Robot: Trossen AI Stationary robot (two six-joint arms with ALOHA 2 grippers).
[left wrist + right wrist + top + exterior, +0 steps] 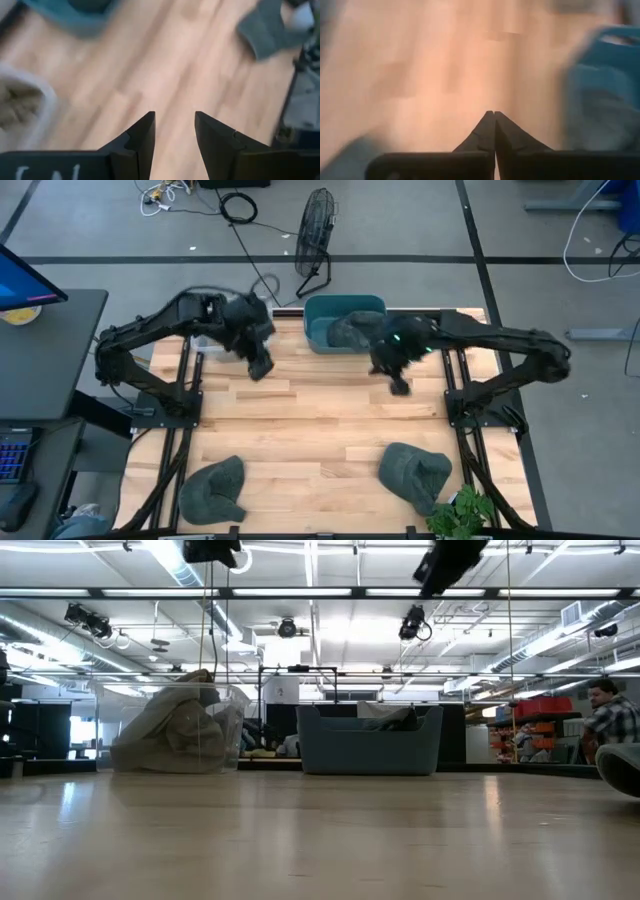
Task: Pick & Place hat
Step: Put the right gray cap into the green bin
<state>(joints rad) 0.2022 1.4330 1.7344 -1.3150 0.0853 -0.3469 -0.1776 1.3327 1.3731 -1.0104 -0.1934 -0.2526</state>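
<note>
Two grey-green hats lie on the table's near part: one at the near left (214,488), one at the near right (414,473). Another hat (352,330) lies inside the teal bin (322,312) at the far middle. My left gripper (260,368) hangs open and empty above the table, left of the bin; its fingers show apart in the left wrist view (175,131). My right gripper (397,385) hangs above the table just near of the bin, its fingers closed together and empty (494,131).
A clear plastic bin with beige cloth (180,730) stands at the far left of the table. A green plant (462,512) sits at the near right corner. Bare wood lies between the two near hats and the bins.
</note>
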